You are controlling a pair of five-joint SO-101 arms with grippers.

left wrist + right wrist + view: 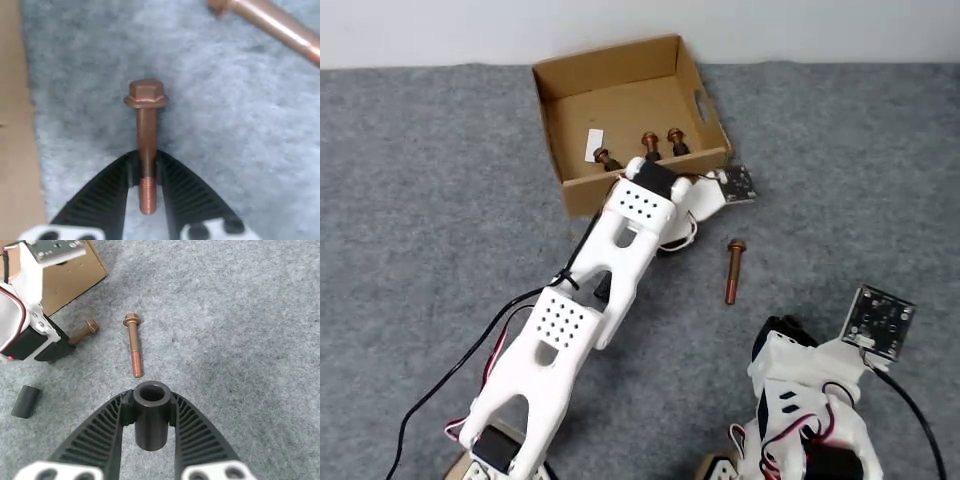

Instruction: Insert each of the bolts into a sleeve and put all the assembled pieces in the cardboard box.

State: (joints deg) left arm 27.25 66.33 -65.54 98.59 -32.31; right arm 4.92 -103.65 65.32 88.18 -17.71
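My left gripper is shut on the shank of a copper bolt, held just above the grey carpet beside the front wall of the cardboard box. A second copper bolt lies loose on the carpet between the two arms and is visible from the right wrist. My right gripper is shut on an upright black sleeve with its hole facing up, a short way in front of that loose bolt. Another black sleeve lies on its side near the left arm. Three assembled pieces stand inside the box.
The left arm stretches diagonally from the near left up to the box front. The right arm sits low at the near right. Grey carpet is open to the right of the box and on the far left.
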